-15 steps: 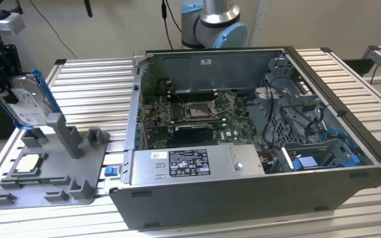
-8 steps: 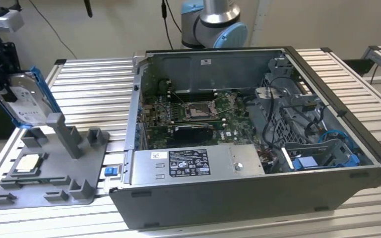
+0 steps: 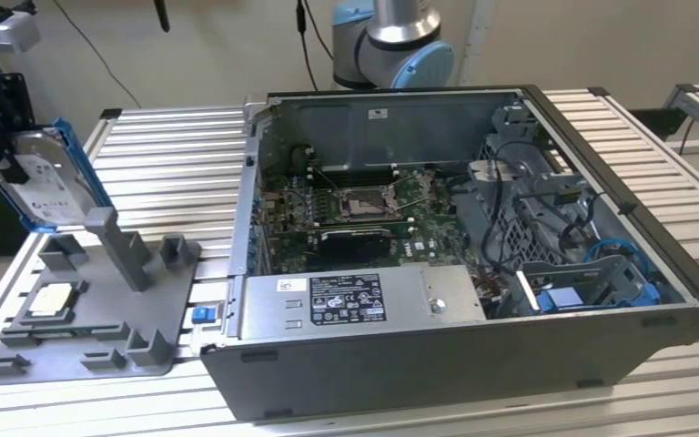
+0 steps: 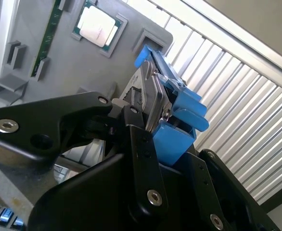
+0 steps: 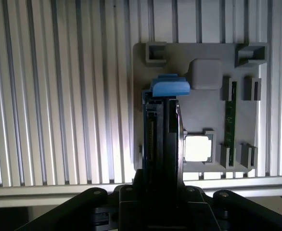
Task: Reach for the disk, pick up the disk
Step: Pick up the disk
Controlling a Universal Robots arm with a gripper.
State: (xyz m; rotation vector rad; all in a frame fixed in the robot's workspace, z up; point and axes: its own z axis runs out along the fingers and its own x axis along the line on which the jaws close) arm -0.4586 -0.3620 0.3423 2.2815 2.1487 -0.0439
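Observation:
The disk [image 3: 44, 182], a silver drive with a white label in a bright blue bracket, hangs on edge at the exterior view's left, above the far end of the grey holder tray [image 3: 106, 341]. My gripper [image 3: 12, 164] comes down from above and is shut on the disk. Both wrist views show the disk edge-on between the black fingers [image 4: 138, 132]. Its silver body [image 4: 148, 91] and blue bracket [image 4: 179, 113] show in the second wrist view, and its blue tab [image 5: 170, 86] in the first wrist view, over the tray [image 5: 203, 110].
On the tray lie a square silver processor chip [image 3: 55, 300] and a green memory stick [image 5: 230, 115], beside an upright post [image 3: 113, 246]. An open computer case [image 3: 471, 228] with a long grey metal box [image 3: 362, 305] stands to the exterior view's right on the slatted table [image 3: 167, 146].

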